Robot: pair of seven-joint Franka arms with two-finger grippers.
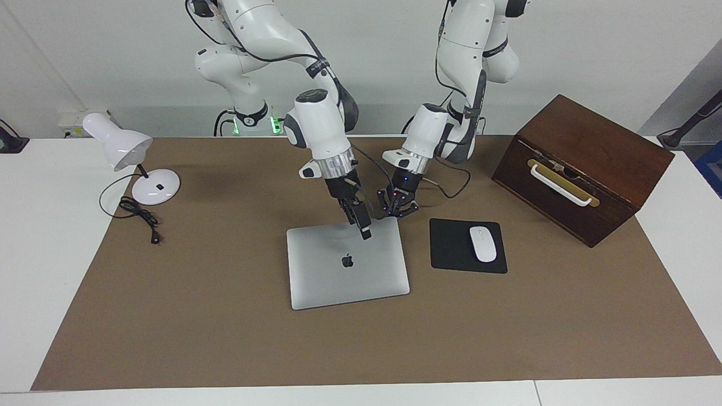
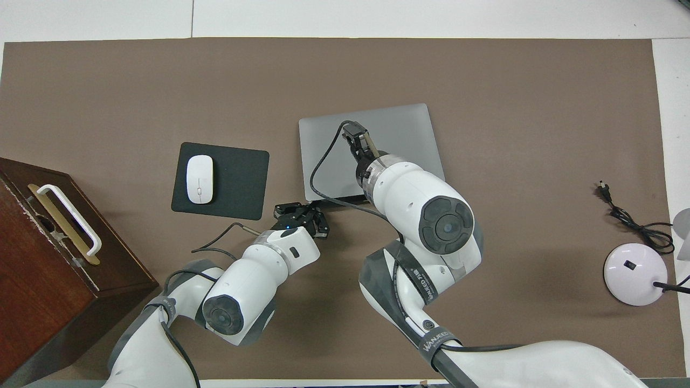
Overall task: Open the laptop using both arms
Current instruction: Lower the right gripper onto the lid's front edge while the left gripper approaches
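I have the counter (image 1: 225, 338) under its brown mat, with the wooden box (image 1: 581, 169) at the left arm's end and the white desk lamp (image 1: 121, 148) at the right arm's end, both well apart from the work; I judge they are only set dressing here. The laptop (image 1: 347, 276) lies partly open at the middle, apple logo up, beside the black mouse pad (image 1: 451, 251) that carries the white mouse (image 1: 483, 243); the pad sits toward the left arm's end. The laptop's edge nearer to the robots looks like the opening side, which would explain why both arms crowd it. My right claw (image 1: 365, 230) is down over the lid close to that edge, fingers wide open with nothing between them; I read it as pressing or feeling for the lip, though I cannot tell whether it touches. My left claw (image 1: 398, 207) hovers at the laptop's nearer corner on the mouse pad side, fingers shut and holding nothing; I judge it is placed to steady the base or catch the edge while the lid lifts; the opening has begun.
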